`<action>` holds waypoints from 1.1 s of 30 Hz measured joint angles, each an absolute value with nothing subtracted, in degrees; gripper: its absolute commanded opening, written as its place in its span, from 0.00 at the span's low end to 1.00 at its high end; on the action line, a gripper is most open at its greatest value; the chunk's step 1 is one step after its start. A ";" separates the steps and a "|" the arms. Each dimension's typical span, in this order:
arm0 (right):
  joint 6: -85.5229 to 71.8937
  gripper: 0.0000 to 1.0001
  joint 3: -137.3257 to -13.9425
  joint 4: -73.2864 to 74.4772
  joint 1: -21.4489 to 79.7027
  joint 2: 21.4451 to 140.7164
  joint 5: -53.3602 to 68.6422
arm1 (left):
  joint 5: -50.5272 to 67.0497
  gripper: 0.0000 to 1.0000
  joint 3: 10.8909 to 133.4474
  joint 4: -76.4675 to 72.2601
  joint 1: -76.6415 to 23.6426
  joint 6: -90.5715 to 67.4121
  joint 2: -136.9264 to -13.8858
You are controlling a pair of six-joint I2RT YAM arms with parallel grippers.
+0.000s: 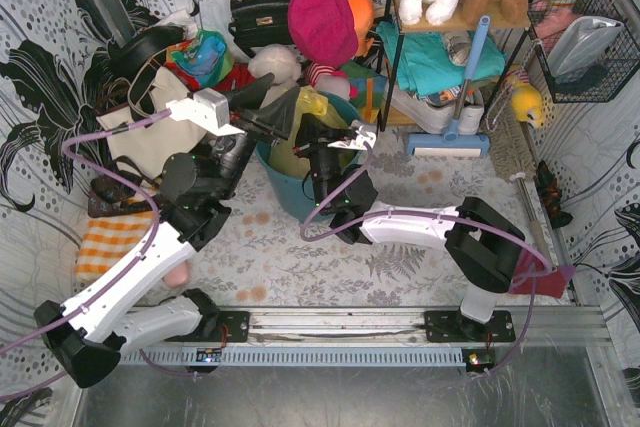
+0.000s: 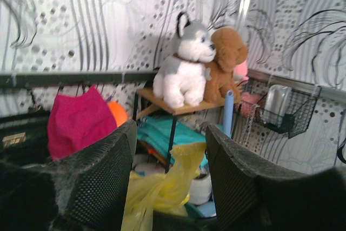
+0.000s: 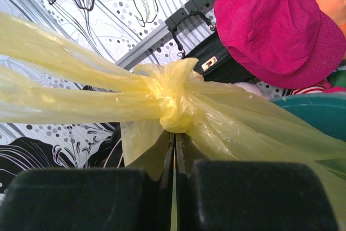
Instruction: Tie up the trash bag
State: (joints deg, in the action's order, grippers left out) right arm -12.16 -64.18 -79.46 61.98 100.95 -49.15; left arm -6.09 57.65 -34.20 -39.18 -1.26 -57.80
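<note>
Knotted trash bag [image 3: 172, 103] in right gripper [image 3: 174, 152], left gripper [image 2: 170, 131] spread

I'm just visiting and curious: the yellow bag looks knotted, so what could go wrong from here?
The knot looks soft and bunched, not cinched. The left gripper is open and grips nothing, so the knot might slip loose. The right gripper is shut on thin plastic of the trash bag just below the knot; a hard pull could tear it. The bag sits in the teal bin, so pulling might also tip that.
</note>
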 measured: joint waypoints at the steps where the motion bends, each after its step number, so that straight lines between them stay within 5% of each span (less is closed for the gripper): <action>1: -12.16 0.00 -64.18 -79.11 61.98 100.73 -49.15 | -7.27 0.62 58.22 -32.38 -38.87 -2.13 -57.63; 9: -13.02 0.00 -63.83 -76.58 61.98 98.48 -49.10 | -0.95 0.57 57.82 -21.69 -24.45 -19.07 -59.29; 20: -14.28 0.00 -63.83 -73.36 61.98 98.24 -48.90 | 23.40 0.66 49.60 -31.16 -13.28 -38.46 -60.10; 33: -16.03 0.00 -63.83 -70.48 61.98 98.24 -48.86 | 17.50 0.68 42.52 -38.26 -12.95 -36.14 -43.64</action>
State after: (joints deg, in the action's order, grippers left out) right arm -16.03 -63.83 -70.48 61.98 98.24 -48.86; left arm 17.50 42.52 -38.26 -12.95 -36.14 -43.64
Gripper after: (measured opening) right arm 0.003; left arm 0.694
